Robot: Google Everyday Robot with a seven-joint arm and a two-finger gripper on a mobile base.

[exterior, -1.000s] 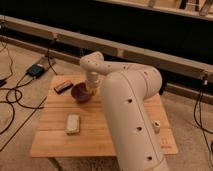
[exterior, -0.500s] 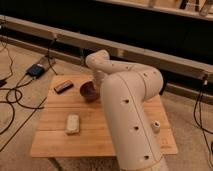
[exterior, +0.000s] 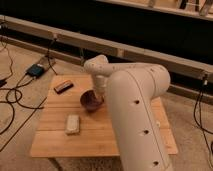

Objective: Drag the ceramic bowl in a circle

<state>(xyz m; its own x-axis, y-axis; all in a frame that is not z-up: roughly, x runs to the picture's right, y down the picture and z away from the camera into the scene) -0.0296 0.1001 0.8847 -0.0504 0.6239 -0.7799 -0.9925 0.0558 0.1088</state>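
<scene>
The ceramic bowl point(exterior: 90, 101), small, round and dark maroon-brown, sits on the wooden table point(exterior: 100, 141) a little left of its middle. My white arm comes in from the lower right and bends down over the bowl. The gripper point(exterior: 100, 96) is at the bowl's right rim, at or just inside it. The wrist and arm hide most of the gripper.
A pale rectangular block point(exterior: 73, 124) lies in front of the bowl on its left. A dark flat object point(exterior: 63, 86) lies at the table's back left corner. Cables and a small blue box point(exterior: 37, 70) lie on the floor to the left. A dark wall runs behind.
The bowl has moved with the gripper, first to the right and then toward the table's front. The block and the dark object have not moved.
</scene>
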